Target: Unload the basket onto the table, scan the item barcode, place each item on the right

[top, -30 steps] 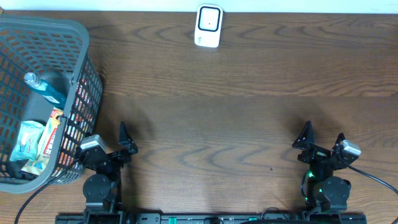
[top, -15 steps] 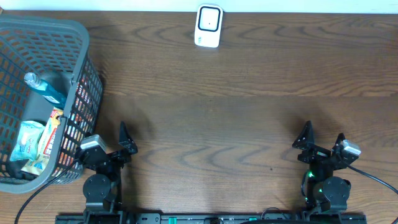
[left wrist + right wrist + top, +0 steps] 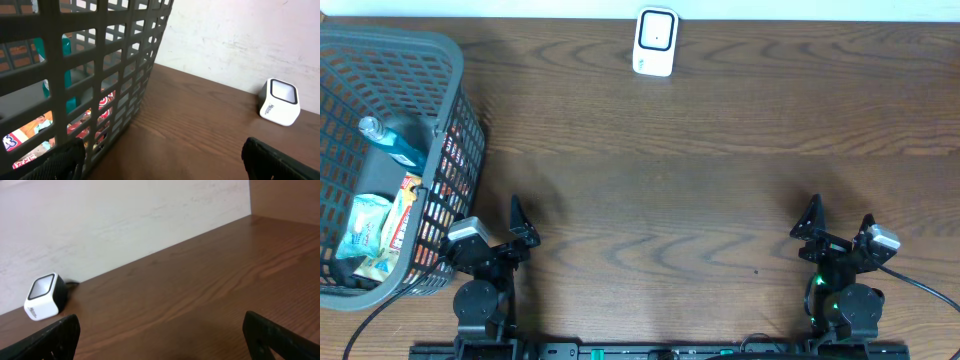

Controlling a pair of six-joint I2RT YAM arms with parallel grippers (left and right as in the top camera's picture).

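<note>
items wait in one basket (image 3: 440, 130) at the left edge of the counter (image 3: 670, 180), gathered for picking: one blue bottle (image 3: 395, 145) and two packets (image 3: 365, 225) that i can count. one scanner (image 3: 655, 42) stands at the far edge, window tilted toward me, ready for a barcode. my left gripper (image 3: 495, 225) and right gripper (image 3: 838, 222) sit at the near edge, both spread wide and empty.

Dark brown wood-grain table (image 3: 720, 190) spanning the view, off-white scuffed wall (image 3: 125, 210) along its far edge, soft even light
</note>
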